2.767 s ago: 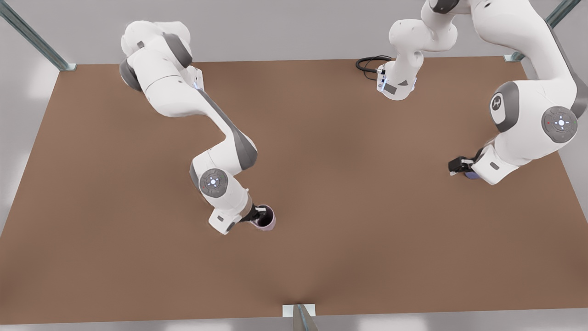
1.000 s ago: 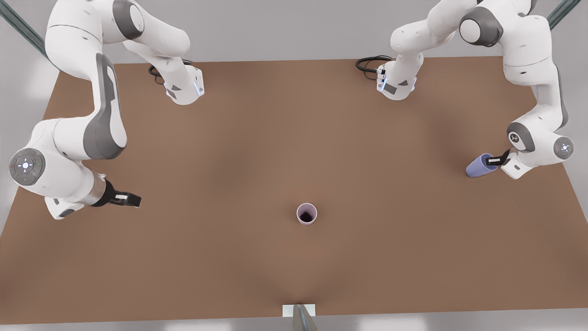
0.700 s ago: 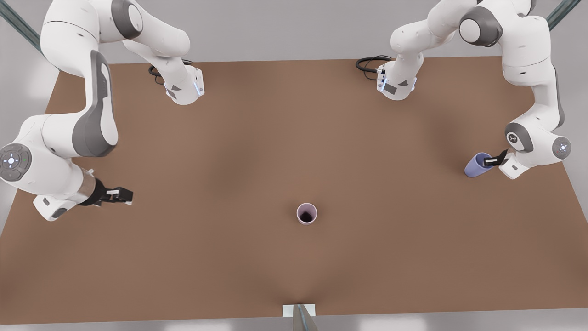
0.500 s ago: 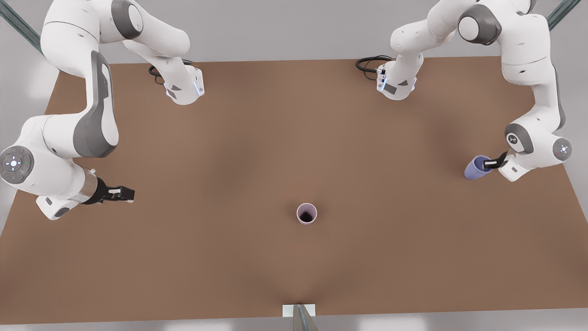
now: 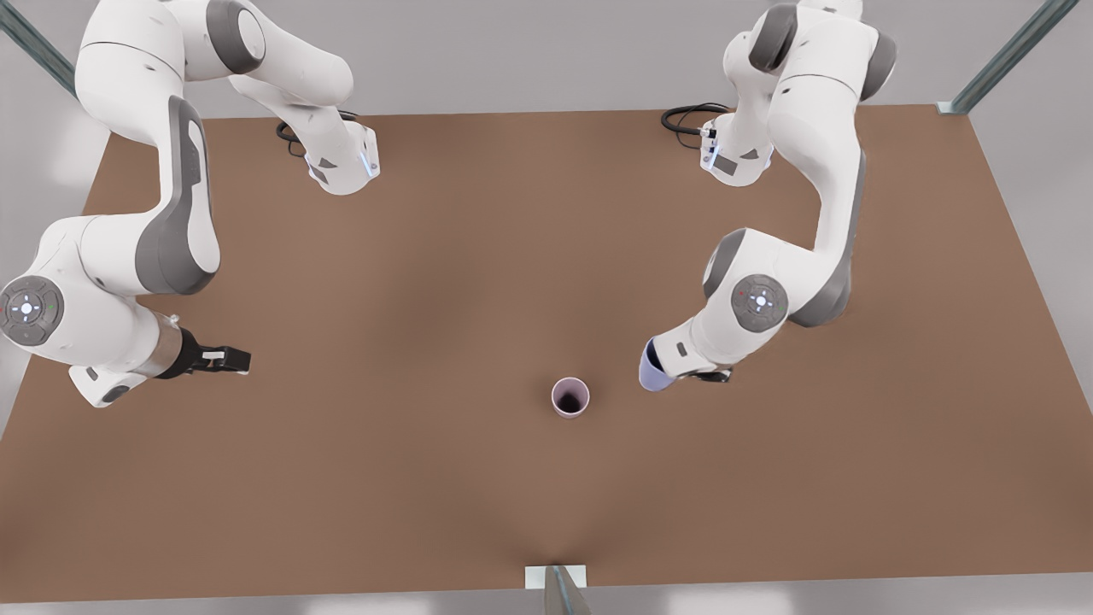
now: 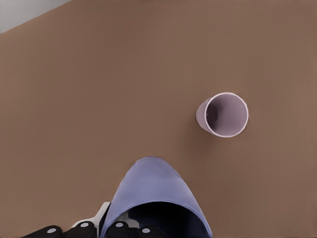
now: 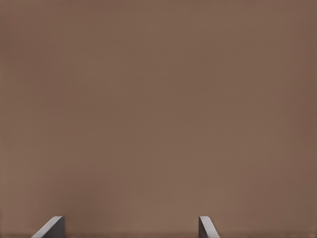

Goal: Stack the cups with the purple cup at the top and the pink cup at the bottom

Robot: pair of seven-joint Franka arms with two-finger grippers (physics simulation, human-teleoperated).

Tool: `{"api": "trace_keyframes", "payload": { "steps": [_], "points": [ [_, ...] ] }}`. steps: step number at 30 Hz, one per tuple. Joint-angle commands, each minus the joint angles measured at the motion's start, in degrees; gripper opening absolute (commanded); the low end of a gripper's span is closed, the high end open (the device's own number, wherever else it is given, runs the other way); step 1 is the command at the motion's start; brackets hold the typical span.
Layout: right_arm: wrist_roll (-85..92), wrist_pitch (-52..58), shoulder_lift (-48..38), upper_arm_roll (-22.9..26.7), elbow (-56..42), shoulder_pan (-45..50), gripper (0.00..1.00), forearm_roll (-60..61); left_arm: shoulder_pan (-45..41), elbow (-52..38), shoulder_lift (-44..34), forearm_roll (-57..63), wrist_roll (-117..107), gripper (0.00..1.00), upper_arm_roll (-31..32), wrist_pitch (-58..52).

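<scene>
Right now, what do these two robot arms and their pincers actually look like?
Both are chunky white arms of rounded segments with grey panels at the joints. Each has a round grey disc with small lights near the wrist. Black cables coil at both bases on the brown table. The right gripper is black with pale fingertips; the left gripper shows little beyond black knuckles in its wrist view.

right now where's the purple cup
The purple cup is held in the left gripper, just toward the front view's right of the pink cup, which stands upright on the table.
</scene>
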State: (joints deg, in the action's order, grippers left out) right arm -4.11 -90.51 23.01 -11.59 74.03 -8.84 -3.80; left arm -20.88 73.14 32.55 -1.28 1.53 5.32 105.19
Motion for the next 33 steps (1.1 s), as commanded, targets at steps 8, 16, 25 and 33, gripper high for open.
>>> {"api": "trace_keyframes", "payload": {
  "steps": [8,16,25,33],
  "points": [
    [-1.3,0.2,-0.1,0.0,0.0,0.1,1.0,0.0,-8.2,-16.1,11.7,-1.7,-59.6,0.21,-0.7,-1.7],
    [-1.3,0.3,-0.1,0.0,0.0,0.1,1.0,0.0,-7.6,-15.6,14.1,-5.6,-59.1,0.21,-0.8,3.3],
    [-1.3,0.3,-0.1,0.0,0.0,0.1,1.0,0.0,-7.5,-14.3,15.0,-5.7,-59.2,0.21,-0.7,2.5],
    [-1.2,0.3,-0.1,0.0,0.0,0.1,1.0,0.1,-8.2,-13.5,14.9,-5.7,-59.7,0.21,-0.5,2.2]
  ]
}}
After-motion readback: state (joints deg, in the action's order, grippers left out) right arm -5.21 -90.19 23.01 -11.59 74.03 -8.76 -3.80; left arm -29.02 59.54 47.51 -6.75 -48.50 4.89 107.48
